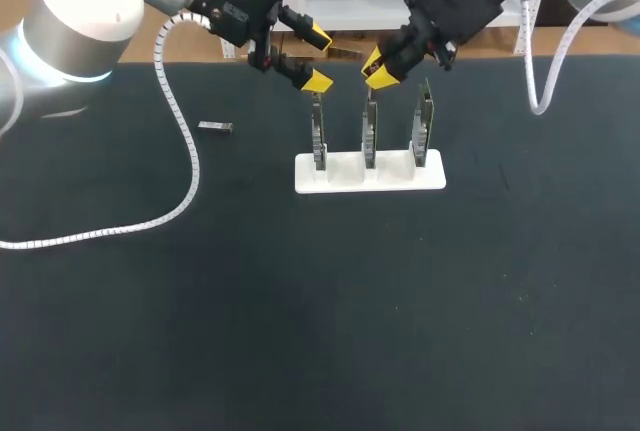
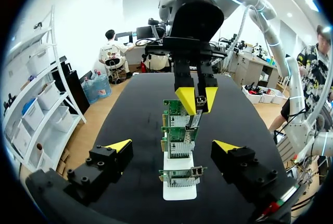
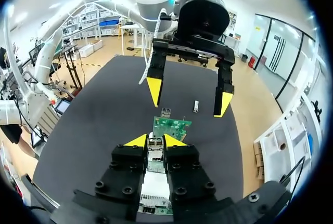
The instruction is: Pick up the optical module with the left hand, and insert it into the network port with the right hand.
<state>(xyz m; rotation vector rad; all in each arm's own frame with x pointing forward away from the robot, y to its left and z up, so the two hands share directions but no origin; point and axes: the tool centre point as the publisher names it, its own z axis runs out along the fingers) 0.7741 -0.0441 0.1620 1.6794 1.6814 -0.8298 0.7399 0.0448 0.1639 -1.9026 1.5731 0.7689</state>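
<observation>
Module is pinched between the right end effector tips, just above the middle card in the white stand. Left end effector is released, spread wide by the left card. Second module lies on the tabletop, well left of the stand.

Left tool straddles the card stand, fingers apart; right tool pinches an optical module.
</observation>
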